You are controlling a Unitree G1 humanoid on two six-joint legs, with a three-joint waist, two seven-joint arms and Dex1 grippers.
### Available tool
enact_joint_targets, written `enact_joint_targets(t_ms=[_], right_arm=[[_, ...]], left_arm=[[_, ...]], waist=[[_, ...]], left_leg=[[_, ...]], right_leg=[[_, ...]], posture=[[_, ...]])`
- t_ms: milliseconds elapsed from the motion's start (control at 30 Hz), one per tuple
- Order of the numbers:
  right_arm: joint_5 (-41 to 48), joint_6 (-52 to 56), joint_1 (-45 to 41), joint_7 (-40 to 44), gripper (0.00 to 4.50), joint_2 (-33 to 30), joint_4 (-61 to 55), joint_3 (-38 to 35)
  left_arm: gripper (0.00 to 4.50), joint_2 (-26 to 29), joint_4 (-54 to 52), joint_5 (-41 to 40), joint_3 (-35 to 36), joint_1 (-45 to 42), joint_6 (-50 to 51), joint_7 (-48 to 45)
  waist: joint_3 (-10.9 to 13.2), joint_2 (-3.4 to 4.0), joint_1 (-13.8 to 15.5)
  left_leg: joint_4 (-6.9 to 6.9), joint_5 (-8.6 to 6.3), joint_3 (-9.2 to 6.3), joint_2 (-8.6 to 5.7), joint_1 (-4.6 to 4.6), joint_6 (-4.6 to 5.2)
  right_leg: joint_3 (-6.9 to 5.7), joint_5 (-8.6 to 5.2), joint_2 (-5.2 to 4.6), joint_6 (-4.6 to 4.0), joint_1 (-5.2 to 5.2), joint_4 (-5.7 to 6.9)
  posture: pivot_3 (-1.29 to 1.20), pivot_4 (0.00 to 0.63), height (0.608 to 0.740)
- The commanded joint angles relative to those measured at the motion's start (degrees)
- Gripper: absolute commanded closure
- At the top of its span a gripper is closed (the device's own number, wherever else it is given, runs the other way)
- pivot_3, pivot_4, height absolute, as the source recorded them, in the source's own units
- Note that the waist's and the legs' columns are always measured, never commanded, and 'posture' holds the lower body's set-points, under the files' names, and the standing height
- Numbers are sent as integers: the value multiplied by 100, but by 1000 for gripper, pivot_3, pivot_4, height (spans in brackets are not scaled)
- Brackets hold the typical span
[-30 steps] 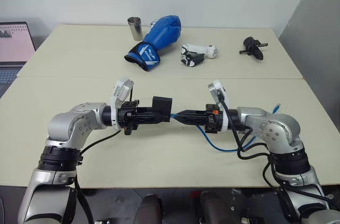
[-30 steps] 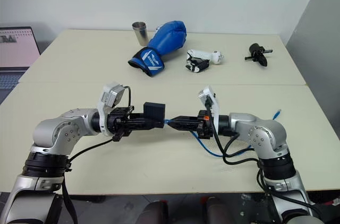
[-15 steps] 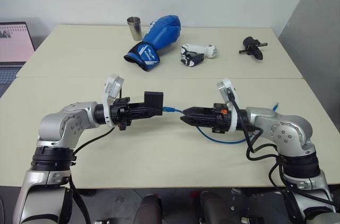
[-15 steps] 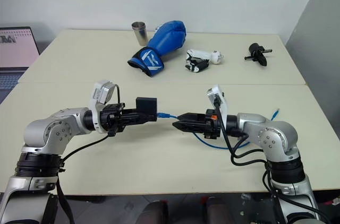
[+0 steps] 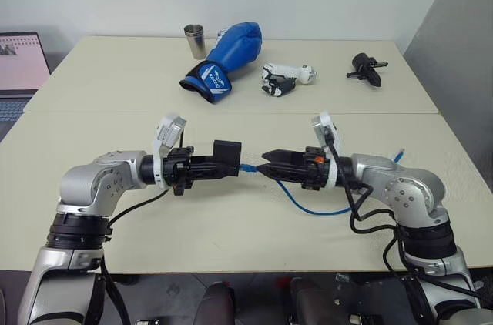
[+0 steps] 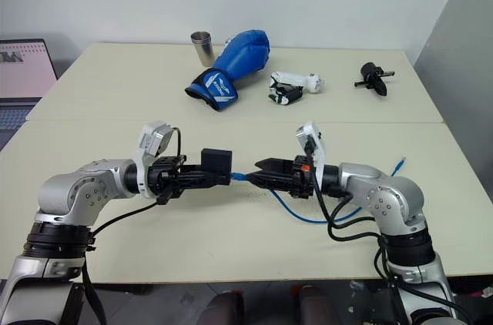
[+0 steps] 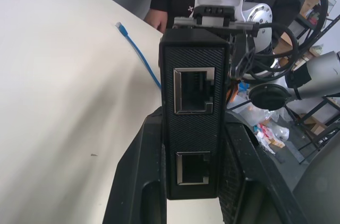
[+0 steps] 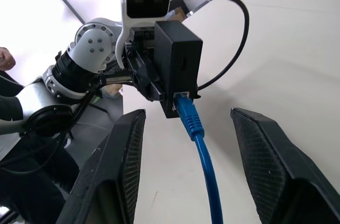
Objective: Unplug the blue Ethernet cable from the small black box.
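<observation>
So the left gripper [image 5: 202, 170] is squeezed tight on the small black box [image 5: 227, 155], held up over the table [image 5: 115, 117]. The right gripper [image 5: 266, 168] is open around the blue cable [image 8: 197, 139], still plugged in. The cable points straight across at the box. Pinch near the plug, then pull straight back, not sideways.

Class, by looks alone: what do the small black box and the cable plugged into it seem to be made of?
Small black box: probably matte moulded plastic, with fine ribbed texture; its port rims glint like metal.
Blue Ethernet cable: smooth, slightly glossy jacket, likely soft plastic or rubber; it curves loosely.
</observation>
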Motion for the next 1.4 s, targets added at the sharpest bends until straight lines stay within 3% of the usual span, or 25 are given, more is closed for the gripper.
enact_joint_targets(t_ms=[33,433,1400], right_arm=[[-18,-85,-92,-19,1795,134,0,67],[-7,-87,-267,-239,1795,696,305,88],[-60,-38,-212,-39,1795,579,373,103]], left_arm=[[3715,-27,-104,-76,65,-157,-9,-73],[3715,-99,-165,-133,104,-148,72,8],[3715,-184,-105,-113,131,-185,116,96]], waist=[[0,0,1],[0,0,-1],[0,1,0]], left_leg=[[0,0,0,0,0,0],[0,0,-1,1,0,0],[0,0,-1,1,0,0]], right_leg=[[0,0,0,0,0,0],[-1,0,0,0,-1,1],[0,0,0,0,-1,0]], posture=[[0,150,740],[0,150,740],[0,150,740]])
